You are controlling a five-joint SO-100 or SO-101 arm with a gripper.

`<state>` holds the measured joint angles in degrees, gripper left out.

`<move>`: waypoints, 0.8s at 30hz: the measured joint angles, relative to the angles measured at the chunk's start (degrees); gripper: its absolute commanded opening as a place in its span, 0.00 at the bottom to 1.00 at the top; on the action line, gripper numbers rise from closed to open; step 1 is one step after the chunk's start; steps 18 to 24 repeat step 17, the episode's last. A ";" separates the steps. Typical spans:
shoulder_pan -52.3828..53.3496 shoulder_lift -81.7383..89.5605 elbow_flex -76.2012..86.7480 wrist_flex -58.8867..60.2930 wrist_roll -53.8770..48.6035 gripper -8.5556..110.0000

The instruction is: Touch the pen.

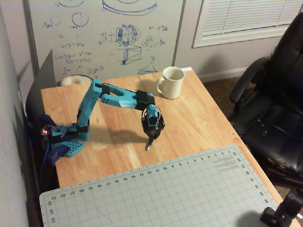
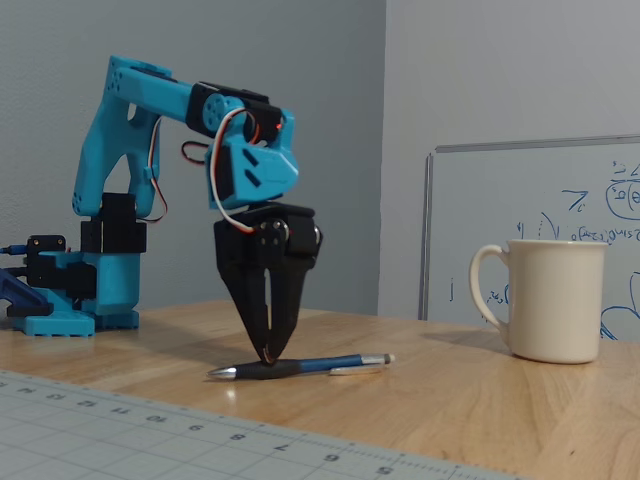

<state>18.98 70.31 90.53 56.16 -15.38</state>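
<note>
The pen [image 2: 320, 364] is thin and dark blue with a silvery tip at its left end. It lies flat on the wooden table [image 2: 480, 400], in front of the arm. My black gripper [image 2: 268, 353] points straight down, fingers closed together, and its tips rest on the pen's dark grip section. In the fixed view from above, the gripper [image 1: 149, 144] hangs over the table middle and I cannot make the pen out beneath it.
A white mug [image 1: 171, 82] stands at the table's back, also visible in the low fixed view [image 2: 555, 300]. A grey cutting mat [image 1: 165, 194] covers the front. A whiteboard [image 1: 104, 33] leans behind. A black office chair [image 1: 274, 109] stands right of the table.
</note>
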 measured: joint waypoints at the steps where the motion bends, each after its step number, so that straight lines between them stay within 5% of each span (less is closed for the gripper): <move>1: 0.00 0.00 0.00 0.00 0.00 0.08; 24: 0.00 0.00 -0.35 0.00 0.00 0.08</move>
